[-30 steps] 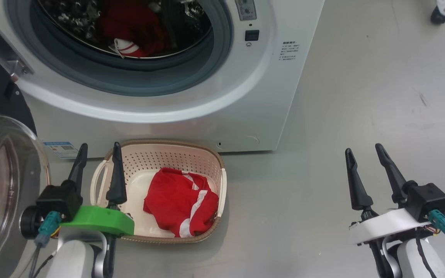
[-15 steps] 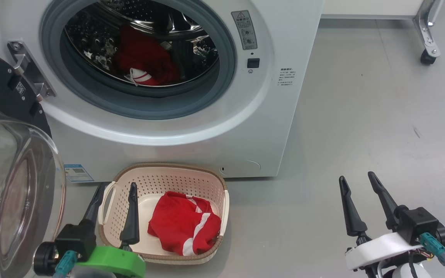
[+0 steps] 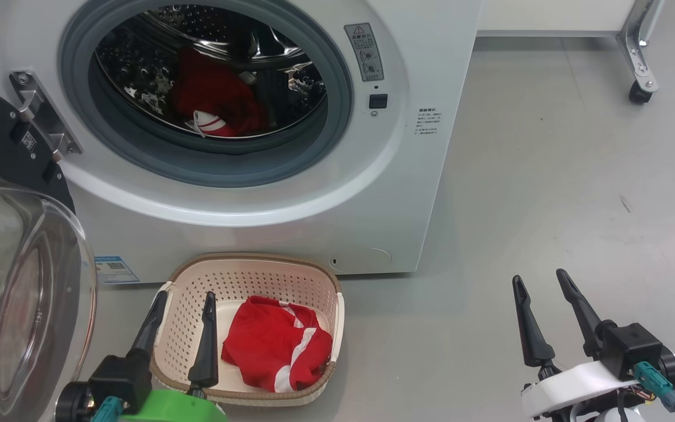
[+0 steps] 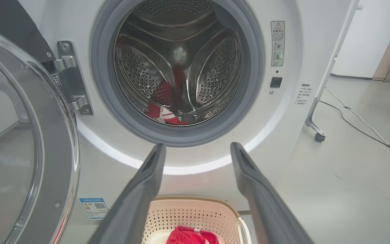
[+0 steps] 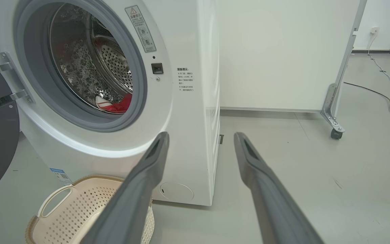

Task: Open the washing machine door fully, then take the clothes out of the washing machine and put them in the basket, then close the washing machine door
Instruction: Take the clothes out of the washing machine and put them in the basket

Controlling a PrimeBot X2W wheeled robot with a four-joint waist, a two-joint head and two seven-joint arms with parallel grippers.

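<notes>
Washing machine (image 3: 408, 176) filled the upper left, door (image 3: 15, 305) swung wide at the left edge. Basket (image 3: 255, 261), bottom centre, held one red garment (image 3: 273, 346); a second garment (image 3: 214, 105) sat in the drum (image 3: 138, 76). My left gripper (image 3: 188, 294) and right gripper (image 3: 539, 276) were spread, empty. Roughly halfway, I'd say.

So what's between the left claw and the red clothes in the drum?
Open air, then the grey ring of the washing machine; nothing blocks the open left gripper from the clothes. The left wrist view shows it.
</notes>
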